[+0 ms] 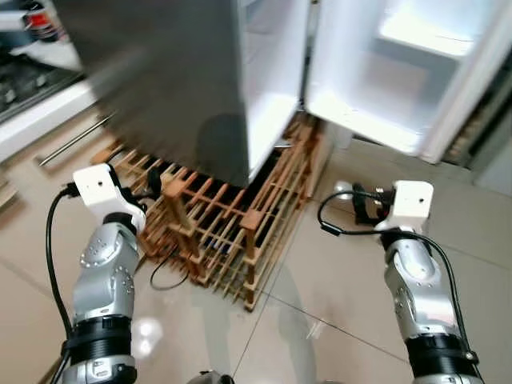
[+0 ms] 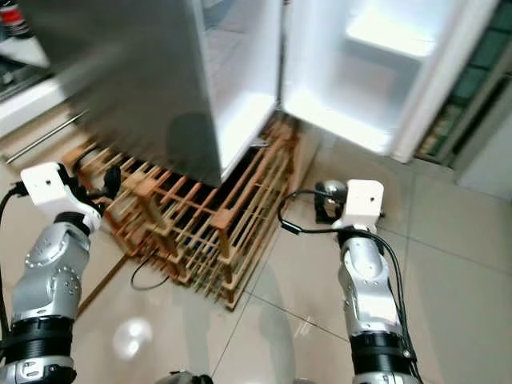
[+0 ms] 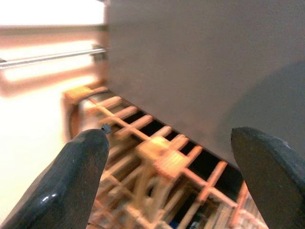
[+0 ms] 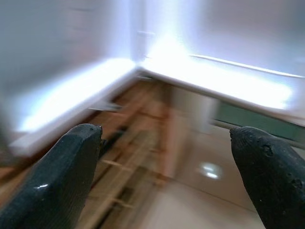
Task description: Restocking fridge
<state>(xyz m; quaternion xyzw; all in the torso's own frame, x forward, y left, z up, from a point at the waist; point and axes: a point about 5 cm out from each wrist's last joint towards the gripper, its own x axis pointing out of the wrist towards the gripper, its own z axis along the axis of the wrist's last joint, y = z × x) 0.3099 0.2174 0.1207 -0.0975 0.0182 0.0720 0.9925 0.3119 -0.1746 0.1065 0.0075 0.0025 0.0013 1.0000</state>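
Both claws gape before white, open fridge (image 1: 360,72).

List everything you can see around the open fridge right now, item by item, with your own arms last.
Fridge: one, grey outside and white inside, straight ahead, raised on the rack.
Fridge door: one, white inner side, swung open to the right.
Wooden rack: one, light brown slats, on the floor under the fridge.
Cable: one, black, looping out from the rack's near edge.
Floor: beige glossy tiles, under everything.
Counter: one, white edge, far left, blurred.
Left gripper: black fingers open, held in front of the rack.
Right gripper: black fingers open, facing the bottom of the fridge and its door.
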